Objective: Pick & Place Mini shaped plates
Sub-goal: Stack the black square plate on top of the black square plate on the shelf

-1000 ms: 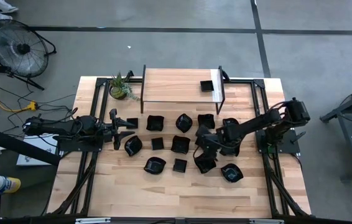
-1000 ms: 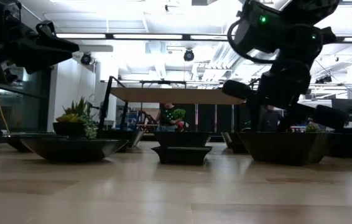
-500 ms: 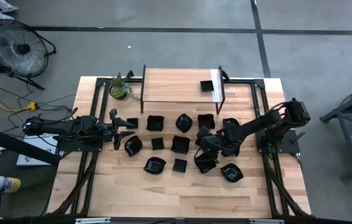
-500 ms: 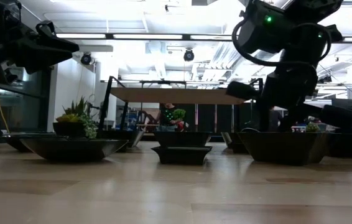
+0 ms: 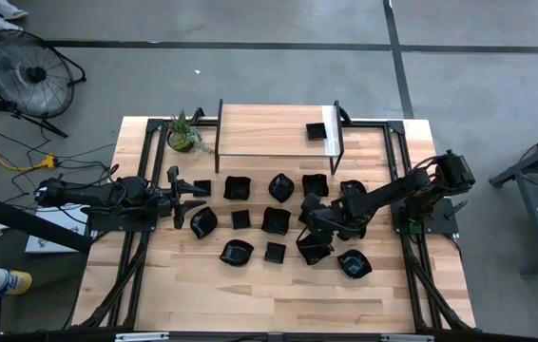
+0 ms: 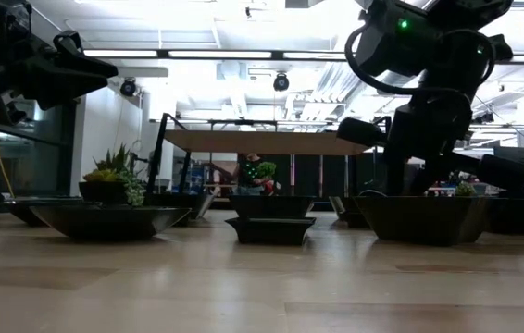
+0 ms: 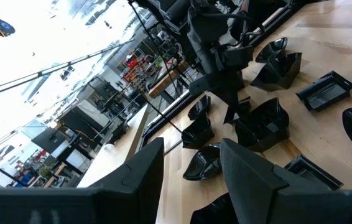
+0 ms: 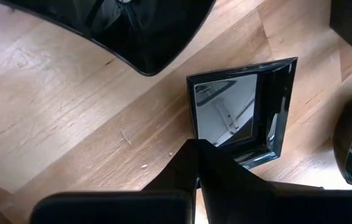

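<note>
Several mini shaped plates, glossy black, lie spread over the middle of the wooden table [image 5: 269, 294]. My right gripper [image 8: 196, 144] points steeply down among them [image 5: 309, 228], shut at a small square plate [image 8: 238, 112] that lies flat on the wood. In the high view the arm hides that plate. A large rounded plate [image 8: 145, 31] lies just beyond it. My left gripper [image 5: 176, 195] waits open and level at the table's left side, its two fingers [image 7: 145, 177] holding nothing. My right gripper meets the square plate at the near corner of its rim [image 8: 193, 134], coming from above at a steep slant. The two shut fingers [image 8: 216, 171] cover the place of contact; the rim runs straight into the seam between them. The plate rests flat on the table.
A raised wooden shelf [image 5: 278, 131] stands at the far edge with one square plate [image 5: 316, 131] on it. A small potted plant [image 5: 185, 133] sits at the far left. Other plates crowd close around the right gripper [image 5: 312, 249] [image 5: 353, 264]. Bare wood lies along the near edge.
My right gripper has shut at the square plate's corner while the hand kept its place. The plate lies where it was.
</note>
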